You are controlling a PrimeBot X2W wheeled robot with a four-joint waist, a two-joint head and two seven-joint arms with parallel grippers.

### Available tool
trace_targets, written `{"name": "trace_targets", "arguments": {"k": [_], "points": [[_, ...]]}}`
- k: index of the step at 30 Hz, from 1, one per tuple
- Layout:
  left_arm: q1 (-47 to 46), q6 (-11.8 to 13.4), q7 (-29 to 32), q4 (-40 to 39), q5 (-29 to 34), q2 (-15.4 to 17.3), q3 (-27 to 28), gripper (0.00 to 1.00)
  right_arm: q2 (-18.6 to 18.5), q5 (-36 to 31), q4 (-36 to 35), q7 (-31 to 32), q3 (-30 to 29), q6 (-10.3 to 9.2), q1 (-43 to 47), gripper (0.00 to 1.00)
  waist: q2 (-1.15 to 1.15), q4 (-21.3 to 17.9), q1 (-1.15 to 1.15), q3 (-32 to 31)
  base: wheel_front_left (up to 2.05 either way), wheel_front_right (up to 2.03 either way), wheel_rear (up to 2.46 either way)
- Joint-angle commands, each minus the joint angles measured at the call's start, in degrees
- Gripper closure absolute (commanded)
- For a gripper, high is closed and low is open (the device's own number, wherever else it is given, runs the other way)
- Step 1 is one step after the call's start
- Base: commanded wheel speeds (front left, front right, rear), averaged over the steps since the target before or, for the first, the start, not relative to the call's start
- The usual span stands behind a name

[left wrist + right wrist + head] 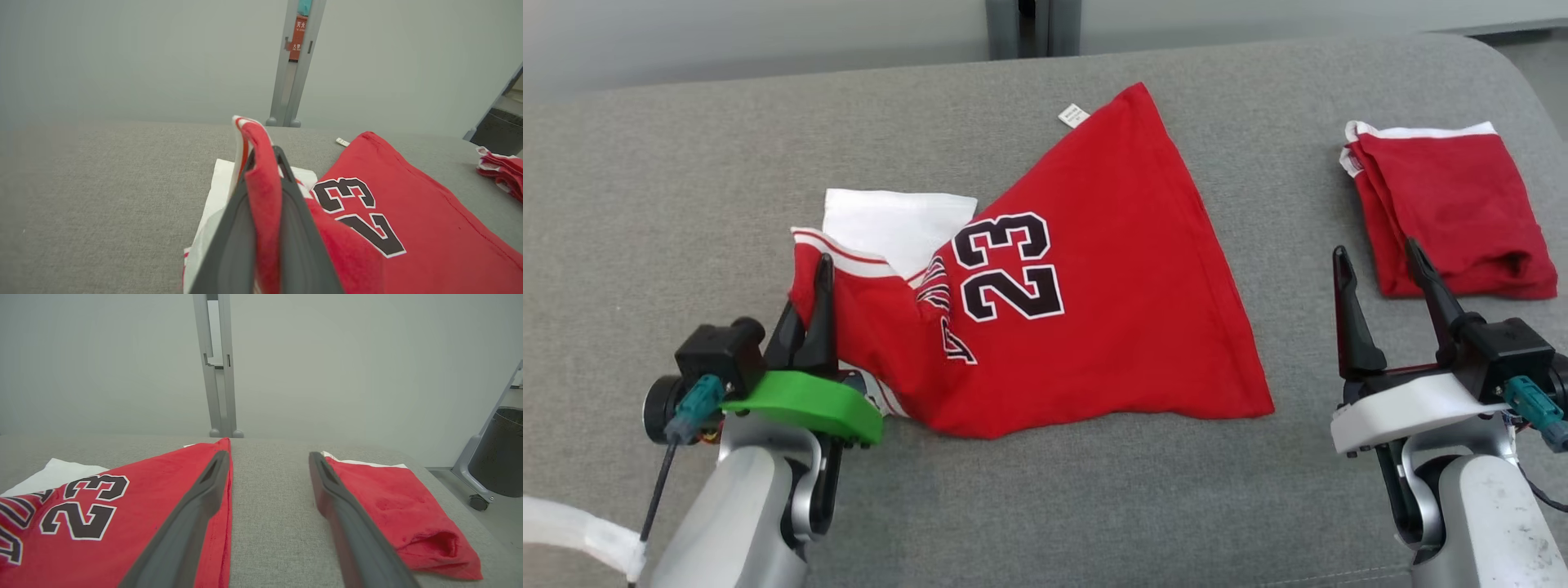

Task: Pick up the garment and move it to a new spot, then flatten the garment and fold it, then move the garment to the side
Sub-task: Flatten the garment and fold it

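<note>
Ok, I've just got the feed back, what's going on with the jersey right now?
The left gripper is shut on a trimmed edge of the red jersey and holds that bit raised. The rest of the jersey lies unfolded on the grey surface, number 23 up, partly over a white cloth. The right gripper is open and holds nothing, between the jersey and a folded red garment.

A bare lab room: grey padded table (pixel 1094 506), plain wall (pixel 327 367), metal post (pixel 218 375).
</note>
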Motion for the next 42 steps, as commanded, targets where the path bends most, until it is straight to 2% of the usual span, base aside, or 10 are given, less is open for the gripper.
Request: {"name": "trace_targets", "arguments": {"k": [1, 6, 11, 12, 13, 14, 19, 26, 33, 42], "points": [[-2.81, -0.73, -0.25, 3.01, -0.68, -0.37, 0.31, 1.0, -0.09, -0.47, 0.0, -0.2, -0.07, -0.09, -1.03, 0.0, 0.0, -3.81, 0.0, 3.94, 0.0, 0.0, 0.0], [-10.88, -2.4, -0.9, 14.43, -0.36, -0.57, 1.26, 1.0, -0.06, -0.46, 0.25, -0.57, 0.56, -0.09, -2.68, 0.0, 0.0, -6.59, 0.0, 6.94, 0.0, 0.0, 0.0], [-16.17, -4.04, -1.46, 22.81, -0.17, -1.77, 1.39, 1.0, -0.07, -0.44, 1.03, -1.03, 0.55, -0.09, -3.14, 0.0, 0.0, -7.37, 0.0, 7.53, 0.0, 0.0, 0.0], [-16.9, -4.53, -1.57, 24.44, -0.05, -2.0, 1.24, 0.8, -0.07, -0.49, 1.28, -1.09, 0.54, -0.09, -3.1, 0.0, 0.0, -7.31, 0.0, 7.34, 0.0, 0.0, 0.0], [-17.54, -4.95, -1.68, 25.44, 0.08, -2.13, 1.16, 0.53, -0.06, -0.5, 1.5, -1.14, 0.52, -0.09, -3.01, 0.0, 0.0, -7.18, 0.0, 7.12, 0.0, 0.0, 0.0], [-18.2, -5.42, -1.79, 26.37, 0.16, -2.5, 1.14, 0.0, -0.07, -0.39, 1.75, -1.21, 0.49, -0.09, -2.84, 0.0, 0.0, -6.87, 0.0, 6.76, 0.0, 0.0, 0.0], [-18.22, -7.08, -1.95, 26.83, 0.9, -3.09, 1.83, 0.0, -0.07, -0.27, 2.65, -1.44, 0.27, -0.09, -1.8, 0.0, 0.0, -4.34, 0.0, 4.61, 0.0, 0.0, 0.0], [-12.4, -8.38, -1.93, 23.63, 2.38, -3.2, 2.92, 0.0, -0.1, -0.27, 3.87, -1.61, -0.07, -0.09, -0.09, 0.0, 0.0, 0.84, 0.0, -1.28, 0.0, 0.0, 0.0], [-4.07, -7.41, -1.94, 20.29, 1.86, -3.64, 3.65, 0.0, -0.1, 0.45, 3.8, -1.04, -0.1, -0.09, 1.76, 0.0, 0.0, 3.9, 0.0, -4.35, 0.0, 0.0, 0.0], [3.39, -6.54, 1.23, 19.32, -1.26, -7.04, 2.09, 0.0, -0.1, 0.12, 2.56, -0.17, 0.36, -0.09, 2.77, 0.0, 0.0, 3.61, 0.0, -3.86, 0.0, 0.0, 0.0]]}}
